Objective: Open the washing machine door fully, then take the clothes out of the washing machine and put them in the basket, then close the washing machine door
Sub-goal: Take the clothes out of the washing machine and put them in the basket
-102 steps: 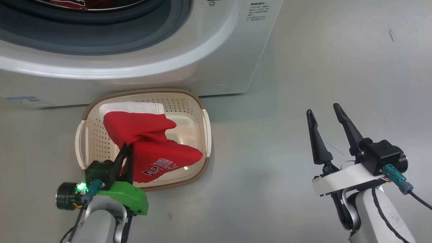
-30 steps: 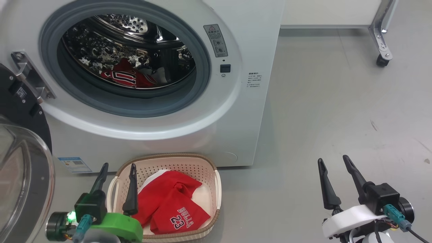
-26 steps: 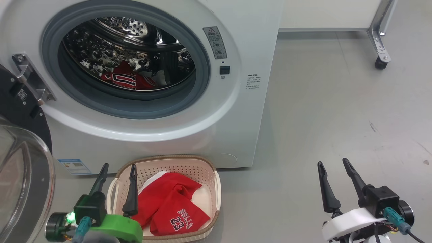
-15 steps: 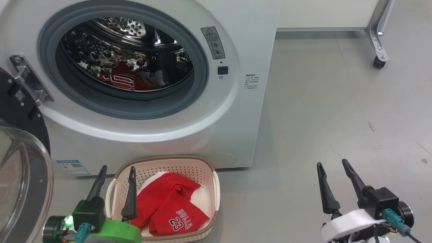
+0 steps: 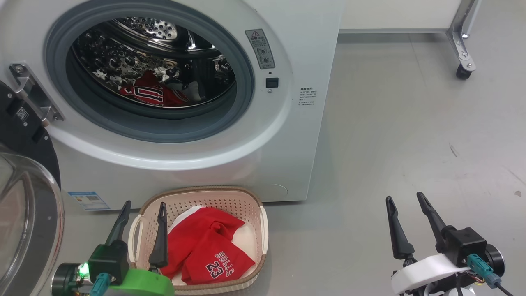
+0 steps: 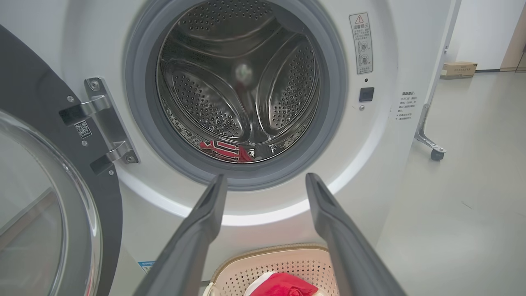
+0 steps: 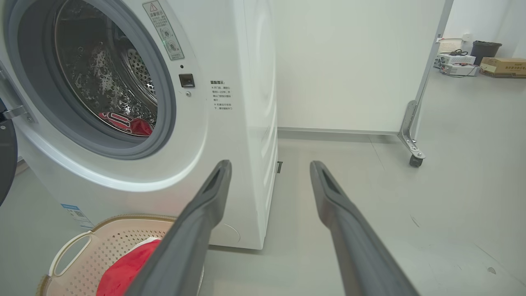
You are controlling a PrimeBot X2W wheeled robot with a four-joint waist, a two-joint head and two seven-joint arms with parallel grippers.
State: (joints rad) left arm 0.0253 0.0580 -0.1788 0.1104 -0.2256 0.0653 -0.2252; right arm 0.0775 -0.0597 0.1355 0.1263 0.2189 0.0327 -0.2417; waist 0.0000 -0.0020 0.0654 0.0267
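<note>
The white washing machine (image 5: 287, 135) (image 6: 382, 172) (image 7: 246, 123) stands open. Its door (image 5: 24, 230) (image 6: 45, 205) hangs swung out at the left, black rim and clear window. Red clothes (image 5: 150, 93) (image 6: 224, 150) (image 7: 125, 122) lie at the bottom of the steel drum. The cream basket (image 5: 230, 197) (image 6: 267, 257) (image 7: 82, 246) sits on the floor before the machine with a red "BULLS 23" jersey (image 5: 205, 246) and white fabric in it. My left gripper (image 5: 144, 206) (image 6: 265, 181) stands open over the basket's left end, empty. My right gripper (image 5: 404, 196) (image 7: 271, 166) is open and empty, over bare floor to the right.
Grey floor (image 5: 411, 123) stretches right of the machine. A white panel on a metal leg with a caster (image 5: 462, 72) (image 7: 415, 160) stands at the back right. Boxes (image 7: 503, 65) and a small basket lie far beyond it.
Since the oldest frame the head view has risen from the basket to the open drum, and my left gripper has lifted off the jersey. Over the last second, only slight camera sway.
</note>
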